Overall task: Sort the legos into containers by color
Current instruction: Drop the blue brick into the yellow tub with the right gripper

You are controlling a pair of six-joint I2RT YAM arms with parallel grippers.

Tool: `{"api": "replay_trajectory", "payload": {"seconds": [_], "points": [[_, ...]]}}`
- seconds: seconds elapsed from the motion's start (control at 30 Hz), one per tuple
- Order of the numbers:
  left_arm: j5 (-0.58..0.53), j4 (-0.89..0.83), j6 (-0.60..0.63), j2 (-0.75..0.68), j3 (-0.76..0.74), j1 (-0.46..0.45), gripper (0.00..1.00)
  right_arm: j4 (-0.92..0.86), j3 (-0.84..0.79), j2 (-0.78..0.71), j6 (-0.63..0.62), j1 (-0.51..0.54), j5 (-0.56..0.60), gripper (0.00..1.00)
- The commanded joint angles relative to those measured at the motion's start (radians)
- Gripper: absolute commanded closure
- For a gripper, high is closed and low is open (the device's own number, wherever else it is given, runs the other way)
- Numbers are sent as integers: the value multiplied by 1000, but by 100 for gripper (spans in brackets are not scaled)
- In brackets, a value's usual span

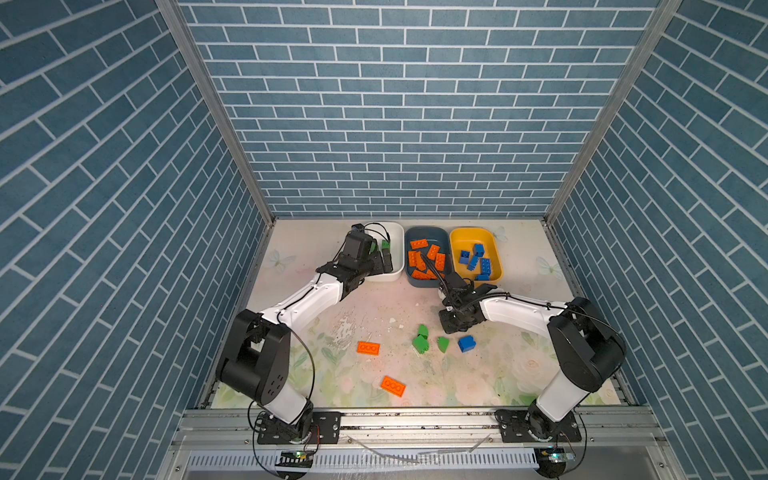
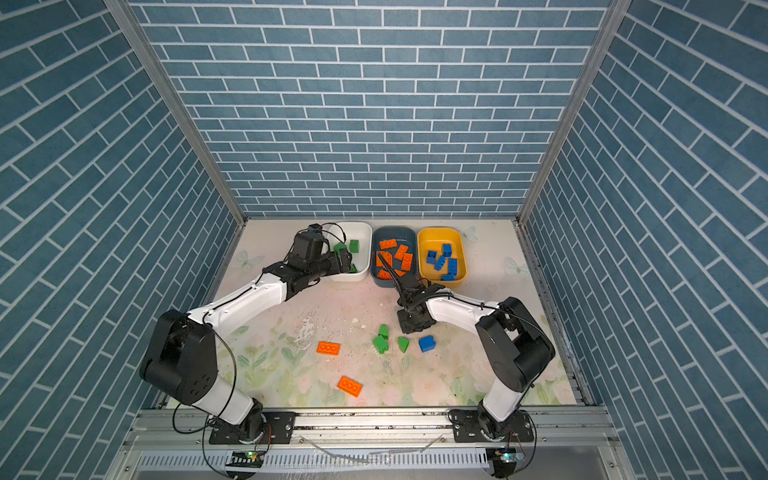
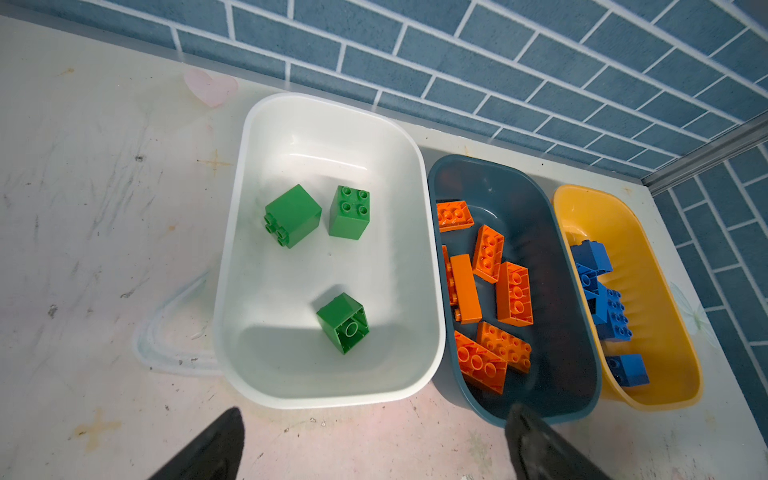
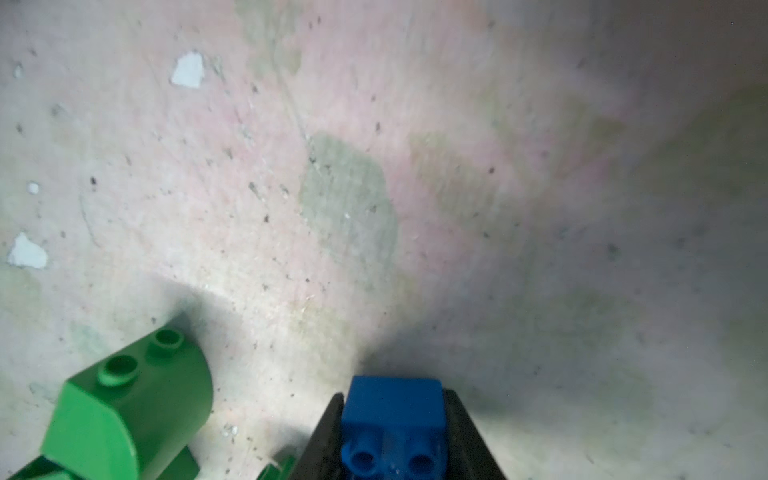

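Status: right gripper clamped on a blue brick, left gripper spread wide by the white tub.

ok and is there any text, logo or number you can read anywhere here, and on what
none readable.
white tub, teal tub, yellow tub: no print.
orange bricks, blue brick in the right hand: no logo legible on the studs.
small lit boards at the front edge: too small to read.

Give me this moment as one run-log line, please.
left gripper: open over white tub | right gripper: shut on blue brick | loose: two orange plates, three green bricks, one blue brick
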Motion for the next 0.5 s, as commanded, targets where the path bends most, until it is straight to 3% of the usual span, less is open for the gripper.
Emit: {"api": "replay_trajectory", "payload": {"seconds": [0.0, 0.23, 0.47], "points": [[18, -10, 15, 15, 22, -3, 1, 62, 12, -96, -23, -46, 68, 76], [45, 4, -2, 11, 16, -3, 1, 289, 17, -118, 38, -253, 5, 76], [52, 2, -2, 5, 16, -3, 1, 294, 179, 31, 40, -353, 11, 75]]}}
